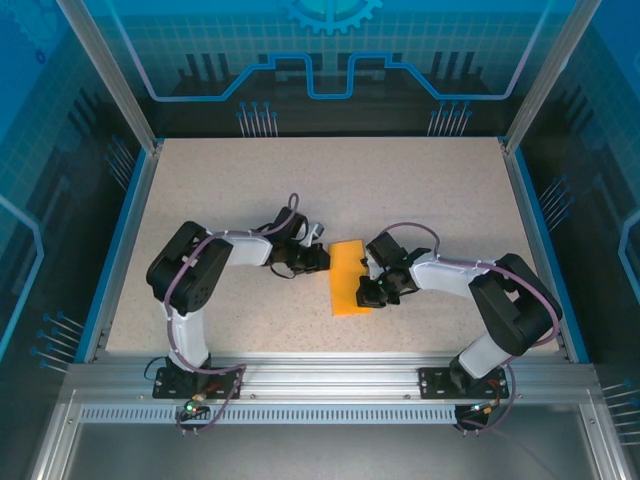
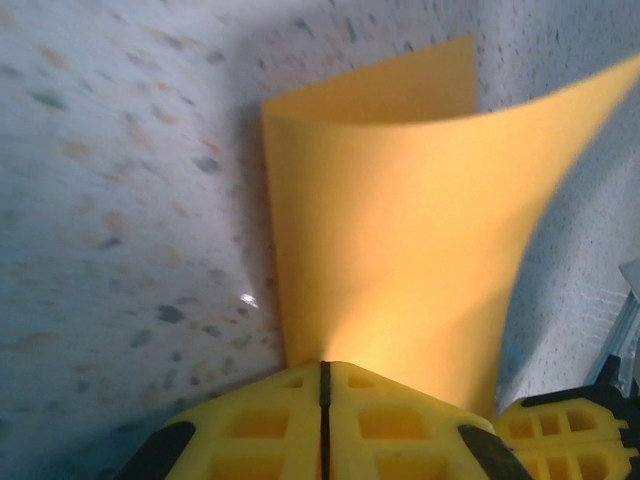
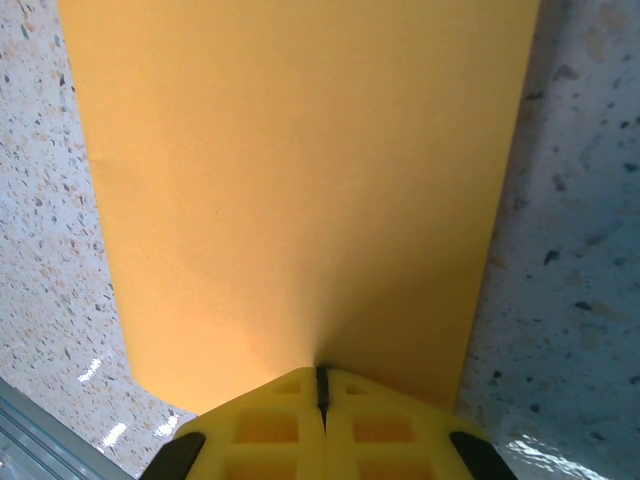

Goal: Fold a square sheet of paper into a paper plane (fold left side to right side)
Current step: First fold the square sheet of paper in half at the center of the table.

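Closest in, a metal rail runs along the near edge of the table, with both arm bases bolted to it. The left arm rises from its base and bends inward to the right. The right arm does the same from the other side, bending to the left. They almost meet at the middle of the table.

Between them lies the sheet of paper, bright orange, showing from above as a narrow upright strip, doubled over on itself.

The left claw sits at the strip's left edge, near its far end. In the left wrist view its yellow fingers are pressed together, with only a thin dark seam between them. The paper rises from right at their tips in a loose curve, one layer lifted off the flat layer behind. I cannot tell if the tips pinch it.

The right claw sits at the strip's right edge, nearer the rail. In the right wrist view its fingers are closed too, tips on the flat paper just inside its near edge.

Beyond the paper the speckled tabletop stretches to a blue patterned back wall.
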`<control>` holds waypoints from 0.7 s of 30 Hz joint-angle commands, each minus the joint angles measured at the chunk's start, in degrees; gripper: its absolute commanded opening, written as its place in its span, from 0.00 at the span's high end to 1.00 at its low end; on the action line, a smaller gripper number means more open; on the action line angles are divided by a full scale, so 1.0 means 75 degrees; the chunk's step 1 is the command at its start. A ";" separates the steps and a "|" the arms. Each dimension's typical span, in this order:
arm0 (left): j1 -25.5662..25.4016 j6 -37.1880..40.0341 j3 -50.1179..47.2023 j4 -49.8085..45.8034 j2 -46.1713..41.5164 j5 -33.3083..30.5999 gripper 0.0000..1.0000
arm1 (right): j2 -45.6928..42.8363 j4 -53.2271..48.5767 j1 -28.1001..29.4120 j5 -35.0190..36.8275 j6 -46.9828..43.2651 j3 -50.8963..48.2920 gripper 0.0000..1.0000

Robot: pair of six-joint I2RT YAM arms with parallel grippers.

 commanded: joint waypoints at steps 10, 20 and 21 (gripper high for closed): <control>0.0227 0.0337 -0.0401 0.0529 -0.1063 0.0053 0.90 | 0.0452 -0.1060 -0.0024 0.0672 -0.0016 -0.0447 1.00; -0.0309 0.0362 0.0547 0.0415 0.0160 0.0254 0.91 | 0.0487 -0.1147 -0.0027 0.0682 -0.0021 -0.0371 1.00; -0.0314 0.0334 0.0572 0.0442 0.0251 0.0245 0.91 | 0.0487 -0.1153 -0.0027 0.0685 -0.0016 -0.0374 1.00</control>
